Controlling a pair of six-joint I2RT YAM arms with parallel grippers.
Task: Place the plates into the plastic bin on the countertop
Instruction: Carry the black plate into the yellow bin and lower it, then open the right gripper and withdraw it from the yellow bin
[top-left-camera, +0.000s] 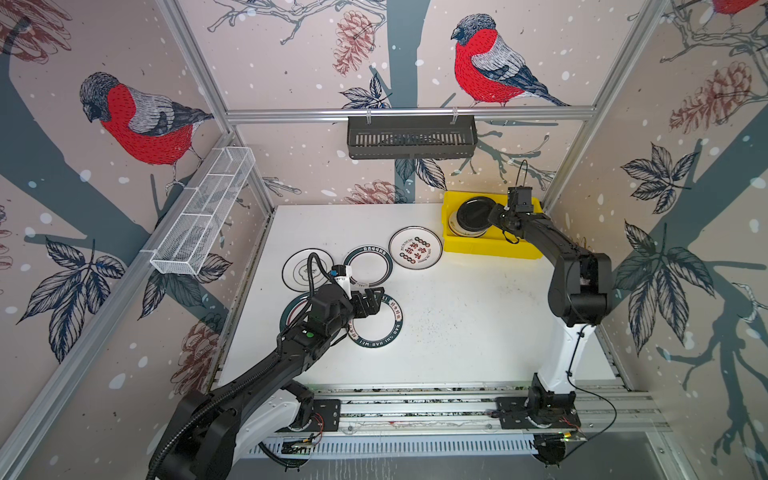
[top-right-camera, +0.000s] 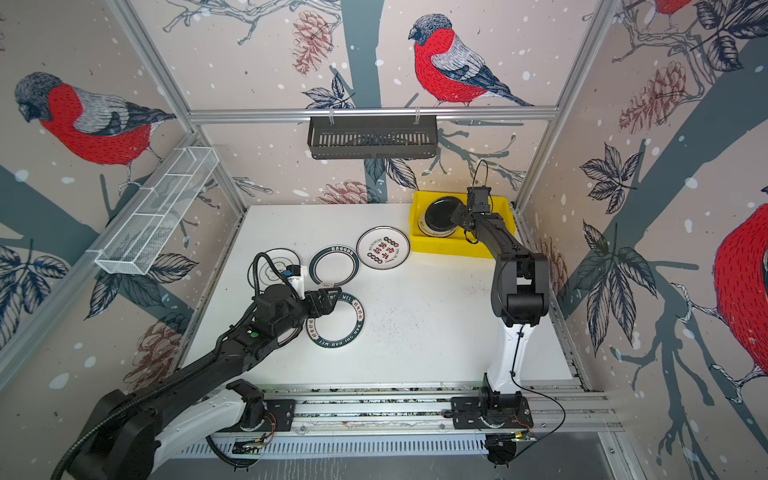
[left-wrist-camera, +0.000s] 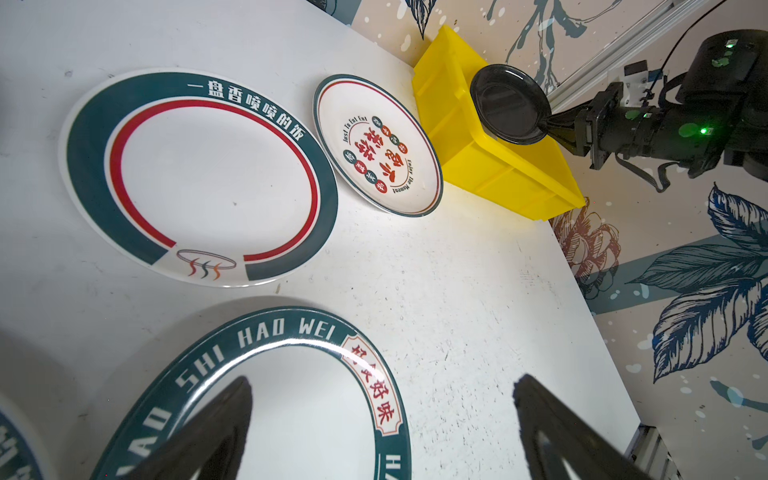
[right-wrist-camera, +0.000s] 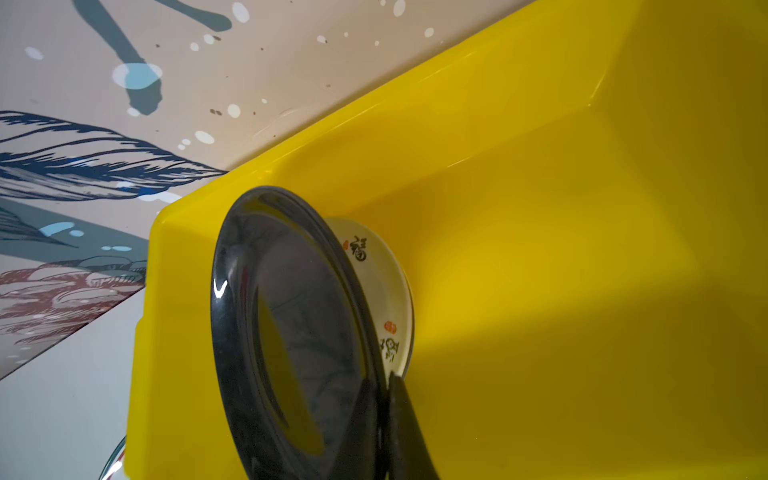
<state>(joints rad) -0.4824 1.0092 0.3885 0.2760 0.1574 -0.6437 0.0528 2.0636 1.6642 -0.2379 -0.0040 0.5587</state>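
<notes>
1. Far left of the countertop (top-left-camera: 457, 324) (matte white, speckled): a black-rimmed plate (top-left-camera: 297, 266), glossy, round and lying flat. A green-rimmed plate (top-left-camera: 284, 316) is nearer, mostly hidden under the left arm.
2. left gripper (top-left-camera: 371, 300): jaws spread wide, gripping nothing. It hangs over the rim of the HAO WEI plate (top-left-camera: 376, 332), which has a white centre and a dark green lettered rim and lies flat.
3. Behind it lies the ring plate (top-left-camera: 369, 268), with a green band and a red inner arc, flat. Just to its right is the red-character plate (top-left-camera: 415, 248), also flat.
4. Back-right corner: plastic bin (top-left-camera: 490, 249), glossy yellow, rectangular, with sloped walls. Its long axis runs left-right along the back wall. The left end holds a cream plate (right-wrist-camera: 395, 291) with black and orange marks. The right end is bare yellow floor.
5. black plate (top-left-camera: 473, 212): glossy and round, tilted over the cream plate. Its hollow face points up and leftward.
6. right gripper (top-left-camera: 495, 214): clamped tight on the black plate's right rim, a finger on each face.
</notes>
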